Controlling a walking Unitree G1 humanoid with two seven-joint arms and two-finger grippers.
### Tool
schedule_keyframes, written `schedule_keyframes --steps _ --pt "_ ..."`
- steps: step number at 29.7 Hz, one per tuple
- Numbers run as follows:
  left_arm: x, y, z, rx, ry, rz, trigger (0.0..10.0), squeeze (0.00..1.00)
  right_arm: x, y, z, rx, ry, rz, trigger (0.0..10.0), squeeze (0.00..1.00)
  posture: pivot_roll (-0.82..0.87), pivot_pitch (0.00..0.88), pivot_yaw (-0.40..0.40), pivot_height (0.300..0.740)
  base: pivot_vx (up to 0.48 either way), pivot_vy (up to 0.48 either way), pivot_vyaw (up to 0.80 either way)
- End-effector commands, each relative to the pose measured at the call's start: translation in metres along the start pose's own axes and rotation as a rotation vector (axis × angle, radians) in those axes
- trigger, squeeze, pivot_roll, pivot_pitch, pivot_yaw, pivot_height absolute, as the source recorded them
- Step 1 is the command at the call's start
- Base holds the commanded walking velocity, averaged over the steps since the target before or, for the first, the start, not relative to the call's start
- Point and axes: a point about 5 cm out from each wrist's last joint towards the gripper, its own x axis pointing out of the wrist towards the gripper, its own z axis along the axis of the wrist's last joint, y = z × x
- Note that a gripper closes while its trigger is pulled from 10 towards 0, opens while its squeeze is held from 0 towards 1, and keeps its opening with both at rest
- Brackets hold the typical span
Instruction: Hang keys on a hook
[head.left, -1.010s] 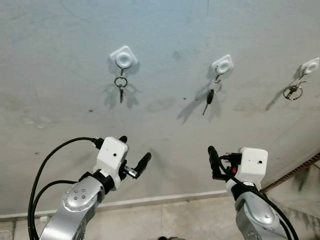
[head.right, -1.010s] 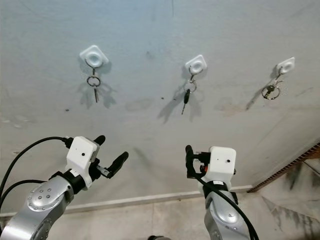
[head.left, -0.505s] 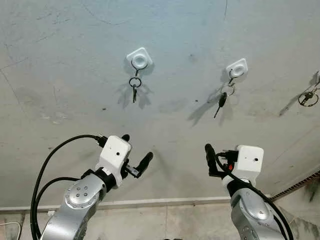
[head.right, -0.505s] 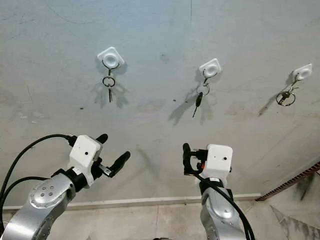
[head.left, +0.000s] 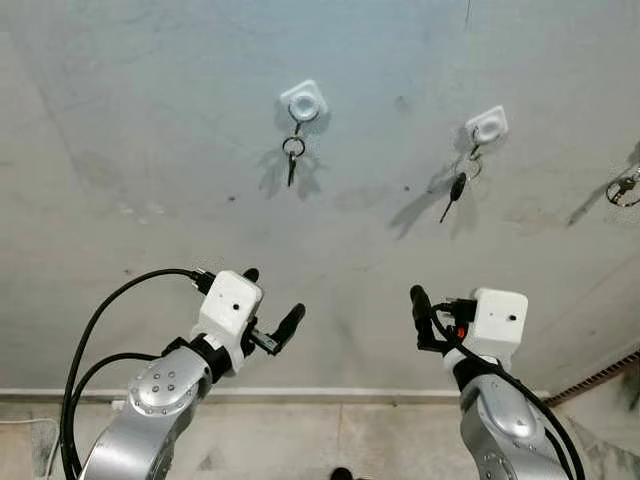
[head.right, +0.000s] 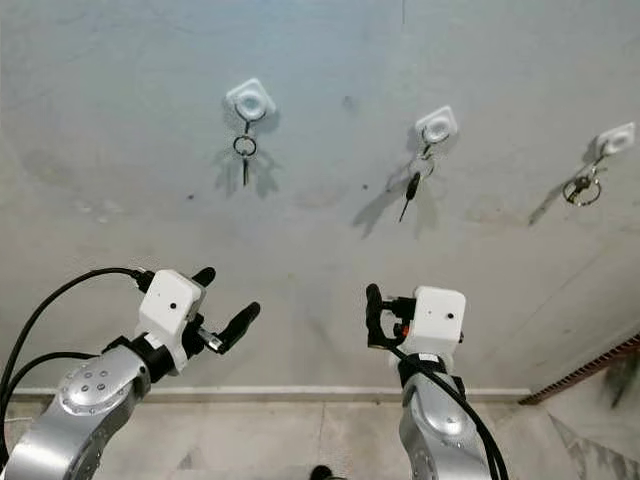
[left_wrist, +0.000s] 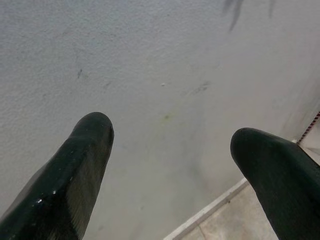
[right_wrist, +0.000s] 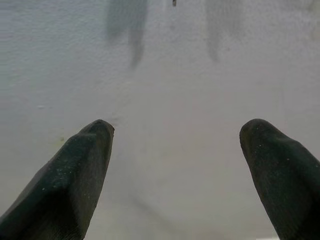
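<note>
- Spreading wide, fingers (left_wrist: 75, 165) of the left gripper (head.left: 268, 308), nothing held between them, pointing at the bare grey wall (head.left: 150, 130).
- Spreading likewise, fingers (right_wrist: 75, 175) of the right gripper (right_wrist: 176, 175), empty, also facing the wall.
- Hanging well above the left gripper's fingertips and slightly toward the right gripper: a small key on a ring (head.left: 292, 152), dangling from a white wall hook (head.left: 303, 101).
- Hanging well above the right gripper's fingertips: a black-headed key (head.left: 456, 190) on a second white hook (head.left: 486, 125), casting a slanted shadow on the wall.
- Hanging farther out beyond the right gripper, high up: a third bunch of keys (head.right: 583, 186) on another white hook (head.right: 614, 140).
- Running below both grippers: a pale skirting strip (head.left: 350, 395) where the wall meets the tiled floor (head.left: 370, 445).
- Looping behind the left arm: a black cable (head.left: 95, 330).
</note>
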Motion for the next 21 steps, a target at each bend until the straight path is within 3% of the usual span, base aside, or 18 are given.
schedule_keyframes --steps 1,21 --pt "0.0017 -0.0008 0.0007 0.004 -0.002 -0.007 10.0 0.0 0.0007 -0.003 -0.0006 0.006 0.003 -0.014 10.0 0.0 0.22 0.073 -0.063 0.74 -0.315 0.0 0.0" --pt "0.0051 0.0032 0.0024 0.008 -0.012 0.007 10.0 0.0 0.0078 -0.0021 0.0035 0.005 -0.017 -0.005 10.0 0.0 0.23 0.057 -0.068 0.74 -0.328 0.0 0.0"
